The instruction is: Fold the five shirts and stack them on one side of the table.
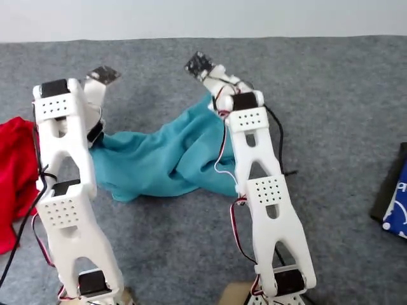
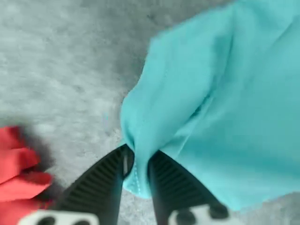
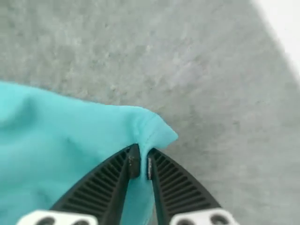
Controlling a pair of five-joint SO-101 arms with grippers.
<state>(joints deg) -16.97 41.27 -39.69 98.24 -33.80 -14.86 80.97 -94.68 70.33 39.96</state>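
A teal shirt lies bunched and stretched across the grey felt table between the two arms. My left gripper is shut on a pinched edge of the teal shirt, lifting the cloth off the felt. My right gripper is shut on another corner of the teal shirt, with a small tip of cloth poking out past the fingertips. In the high view the left gripper holds the shirt's left end and the right gripper holds its far right end. A red shirt lies crumpled at the table's left edge.
A dark and blue item lies at the right edge of the table. The red shirt lies close beside the left gripper. Bare grey felt spreads to the right and behind the arms.
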